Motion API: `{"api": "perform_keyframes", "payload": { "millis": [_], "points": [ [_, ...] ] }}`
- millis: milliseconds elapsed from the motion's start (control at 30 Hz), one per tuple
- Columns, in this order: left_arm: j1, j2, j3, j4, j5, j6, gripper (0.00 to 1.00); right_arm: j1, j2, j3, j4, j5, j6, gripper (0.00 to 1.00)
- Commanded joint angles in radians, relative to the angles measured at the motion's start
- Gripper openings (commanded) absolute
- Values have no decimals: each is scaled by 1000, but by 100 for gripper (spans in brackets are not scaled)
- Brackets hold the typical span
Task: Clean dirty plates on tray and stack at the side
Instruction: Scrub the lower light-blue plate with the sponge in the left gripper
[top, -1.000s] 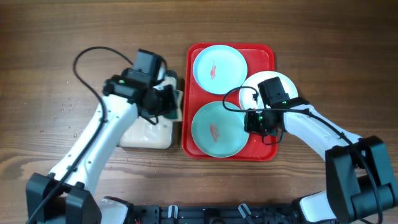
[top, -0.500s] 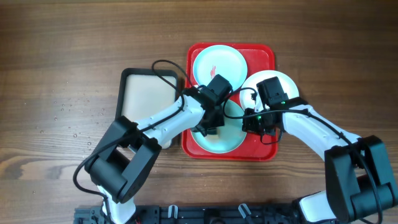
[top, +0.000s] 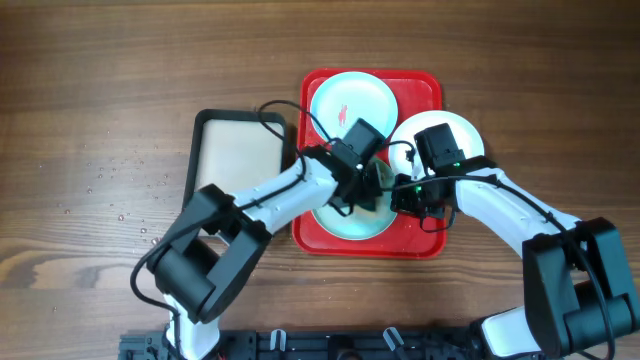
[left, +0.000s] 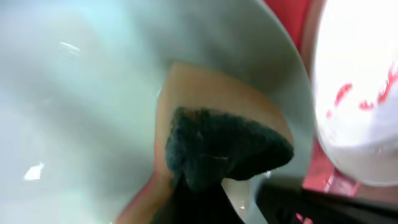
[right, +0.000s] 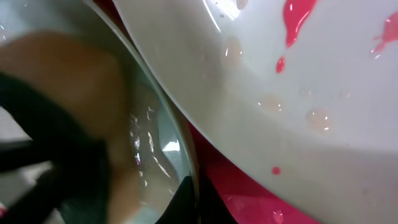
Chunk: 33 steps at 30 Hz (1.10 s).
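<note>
1. Desk (top: 100, 80): brown wood grain, with a scatter of wet specks (top: 110, 190) at its left.
2. Cream tray (top: 238, 150): black rim, lying just left of the red tray.
3. Red tray (top: 432, 88): rectangular with rounded corners, at the middle of the desk. It carries all three plates.
4. Far blue plate (top: 352, 108): in the far left part of the red tray, with a red smear at its centre.
5. Near blue plate (top: 345, 222): in the near left part of the red tray, wet and glossy, largely covered by the left arm.
6. Left claw (top: 368, 190): over the near blue plate, pinching a sponge (left: 224, 146). The sponge is tan with a dark green scouring face and is pressed against the plate's inner surface near its right rim.
7. Right claw (top: 403, 197): at the right rim of the near blue plate. One dark finger meets the rim in the right wrist view, which is too close and blurred to tell whether the claw grips.
8. White plate (top: 465, 135): at the right side of the red tray, with red smears and droplets. Its edge overlaps the near blue plate's rim, and the right arm partly hides it.
</note>
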Motion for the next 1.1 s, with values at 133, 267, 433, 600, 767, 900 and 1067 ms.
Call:
{"api": "perform_keyframes", "payload": {
  "millis": [133,267,433,600,767,900,1067],
  "points": [
    [-6,50,-17,-85,-371,5,4,3,15,-6,-18,25,2,4],
    [74,47,2,-233,-542,5,4,3,15,-6,-25,25,-4,4],
    [102,47,24,-340,-271,-21,4,3,15,-6,-24,25,-3,4],
    [30,48,-36,-81,84,-21,4,3,15,-6,-24,25,-2,4],
    [-37,48,-79,32,200,-19,4,3,15,-6,-25,25,-1,4],
    [8,45,-79,-158,54,-18,4,3,15,-6,-24,25,-2,4],
    [77,-21,-5,-385,-411,-22,4,3,15,-6,-24,25,-2,4]
  ]
}}
